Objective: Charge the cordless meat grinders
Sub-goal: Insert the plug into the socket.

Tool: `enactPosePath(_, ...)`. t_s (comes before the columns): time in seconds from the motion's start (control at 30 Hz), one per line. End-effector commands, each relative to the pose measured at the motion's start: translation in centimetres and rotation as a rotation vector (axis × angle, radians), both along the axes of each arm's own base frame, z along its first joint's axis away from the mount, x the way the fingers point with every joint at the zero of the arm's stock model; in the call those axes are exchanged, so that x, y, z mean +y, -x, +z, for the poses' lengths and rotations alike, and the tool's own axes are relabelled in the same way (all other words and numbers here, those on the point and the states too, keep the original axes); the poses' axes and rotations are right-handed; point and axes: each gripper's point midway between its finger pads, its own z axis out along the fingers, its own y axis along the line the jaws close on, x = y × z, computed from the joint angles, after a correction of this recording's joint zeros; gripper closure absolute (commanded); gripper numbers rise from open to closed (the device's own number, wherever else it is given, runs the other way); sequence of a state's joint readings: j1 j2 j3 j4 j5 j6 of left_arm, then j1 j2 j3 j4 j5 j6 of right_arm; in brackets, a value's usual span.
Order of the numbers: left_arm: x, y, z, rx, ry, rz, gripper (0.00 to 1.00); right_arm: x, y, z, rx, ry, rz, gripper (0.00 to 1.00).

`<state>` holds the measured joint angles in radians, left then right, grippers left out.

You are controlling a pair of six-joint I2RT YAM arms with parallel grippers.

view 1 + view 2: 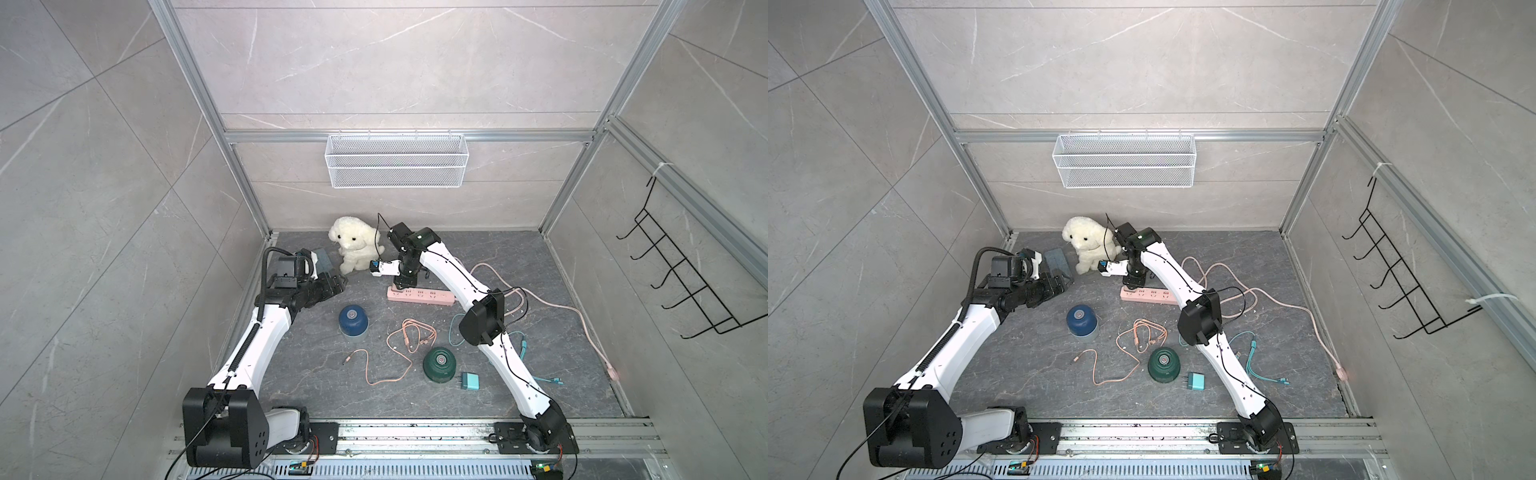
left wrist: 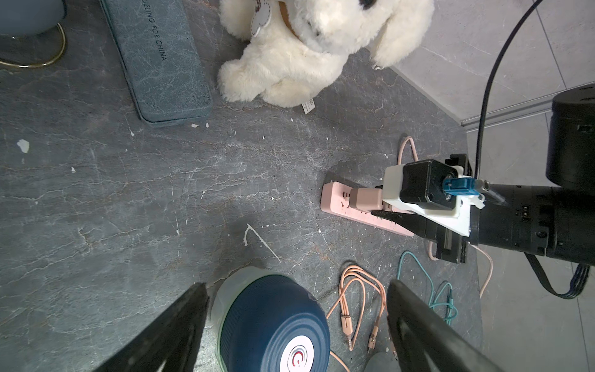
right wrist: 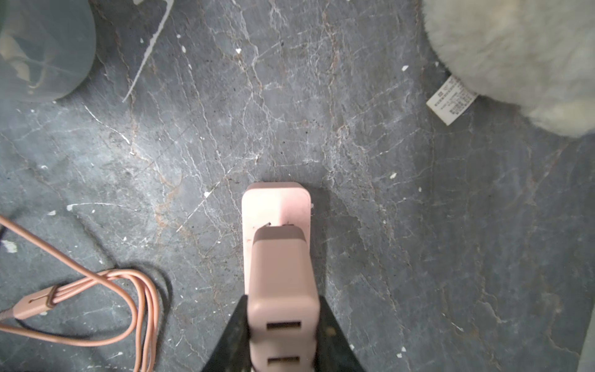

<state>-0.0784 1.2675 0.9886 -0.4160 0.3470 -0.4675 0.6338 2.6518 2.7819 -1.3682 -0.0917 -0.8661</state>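
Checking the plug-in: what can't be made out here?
Prongs of the pink adapter at the pink power strip: right wrist view, under the adapter's body.
Part of the blue grinder: left wrist view, cut off by the edge.
Stretch of the teal cable: both top views, behind the right arm.

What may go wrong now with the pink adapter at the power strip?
1. The right gripper holds the pink square plug adapter at the end of the pink plastic power strip; the strip may slide or tip.
2. The open left gripper hangs near the navy blue dome-shaped grinder; lowering may knock it or snag the peach cable.
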Motion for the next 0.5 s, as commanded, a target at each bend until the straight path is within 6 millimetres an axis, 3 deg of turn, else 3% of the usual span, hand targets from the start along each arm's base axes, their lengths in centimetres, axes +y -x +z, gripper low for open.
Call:
enactPosePath(0.0, -0.3, -0.2, 0.4, -0.024, 0.017, -0.022, 0.11, -0.4, -0.4, -1.4, 0.004, 0.029, 0.007, 0.90)
enactPosePath(0.47, -0.4, -0.3, 0.1, -0.011, 0.027, -0.020, 0.11, -0.3, -0.2, -3.2, 0.021, 0.051, 0.053, 0.90)
